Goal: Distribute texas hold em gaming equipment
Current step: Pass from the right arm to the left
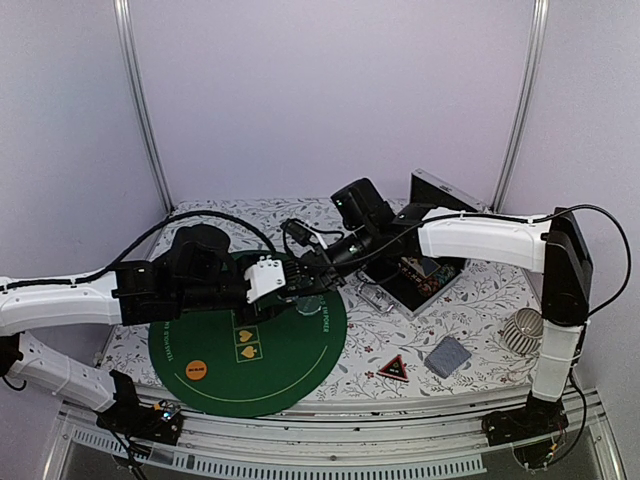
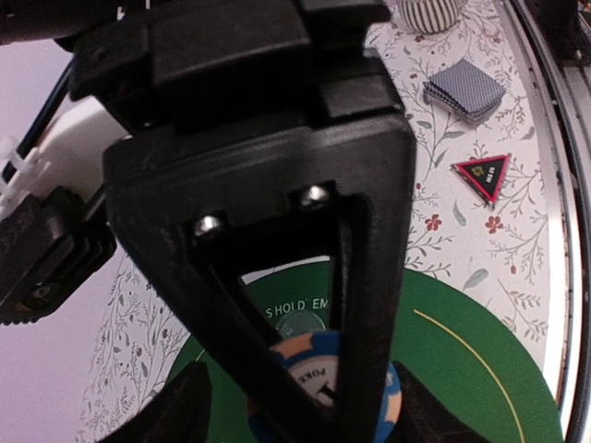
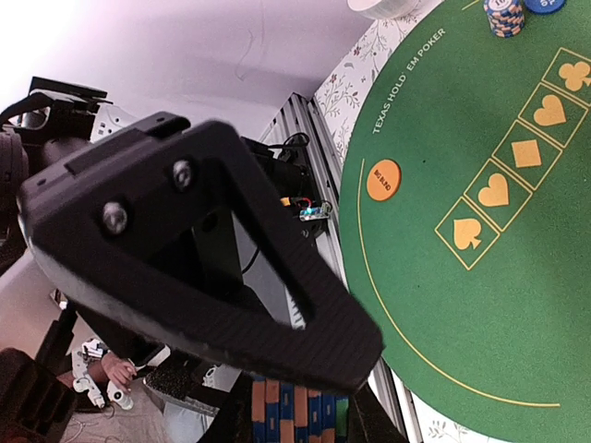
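**Two arms meet over the green mat, chips between them**

Both arms reach in over the far edge of the round green mat [image 1: 290, 370], and their black wrists crowd that spot, hiding most of what lies under them from above. Behind the right arm an open case [image 1: 430, 270] sits on the flowered surface [image 1: 480, 300]. A white ribbed cup [image 1: 522, 330] stands near the right arm's upright link, well apart from the mat.

The right fingers [image 3: 120, 258] are closed on a short stack of chips [image 3: 286, 411], whose edges show orange, blue and green stripes. In the left wrist view, an orange-and-blue lettered chip [image 2: 309, 374] shows just behind the left fingers [image 2: 369, 185]. Those fingers stand partly apart, and I cannot tell whether they grip it.

Off the mat, to its right, lie a red-black triangle [image 1: 392, 368] and, just beside it, a fanned pile of grey-blue cards [image 1: 448, 355]. An orange disc [image 1: 197, 369] rests flat on the mat's near-left part, close to the yellow arc. The right wrist view also shows a striped mat stack [image 3: 503, 16] upright on the green, with a blue chip [image 3: 545, 5] just beside it, past the row of printed suit boxes.
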Available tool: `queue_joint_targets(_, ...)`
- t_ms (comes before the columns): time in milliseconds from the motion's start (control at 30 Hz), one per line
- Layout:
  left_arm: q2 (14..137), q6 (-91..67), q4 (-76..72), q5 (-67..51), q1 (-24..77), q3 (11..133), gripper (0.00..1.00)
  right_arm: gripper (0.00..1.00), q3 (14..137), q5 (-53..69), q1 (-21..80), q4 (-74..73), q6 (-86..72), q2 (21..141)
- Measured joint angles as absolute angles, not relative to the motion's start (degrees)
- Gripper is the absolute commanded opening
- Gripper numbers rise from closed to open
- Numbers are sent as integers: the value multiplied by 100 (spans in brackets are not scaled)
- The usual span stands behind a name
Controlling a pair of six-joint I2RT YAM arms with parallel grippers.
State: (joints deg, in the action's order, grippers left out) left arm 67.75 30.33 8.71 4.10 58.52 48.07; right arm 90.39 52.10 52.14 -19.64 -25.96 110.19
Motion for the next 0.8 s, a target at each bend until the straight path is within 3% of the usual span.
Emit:
queue_joint_targets(100,6775,3030,886,401,5861,4807,43,2,9070,5223,5218,-1935,-2598,11069)
queue_joint_targets(167,6766,3026,891,366,5863,4805,26,2,9102,5225,5218,-1914,-2596,11074)
queue_joint_targets(233,6737,3020,884,370,5865,4805,2,2,9131,5242,5212,-1916,-2585,11074)
queue_joint_targets(367,6711,2947,888,370,5865,4805,0,3,9139,5249,5214,-1914,-2576,11074)
queue_joint_targets(500,6678,2733,904,351,5867,4788,0,38,9139,5247,5214,-1922,-2622,11074)
queue_joint_targets(700,6530,1455,1114,395,5876,4611,0,68,9139,5046,5214,-1951,-2523,11076)
queue_joint_targets(800,6453,777,1216,436,5876,4392,0,88,9137,4917,5179,-1973,-2443,11076)
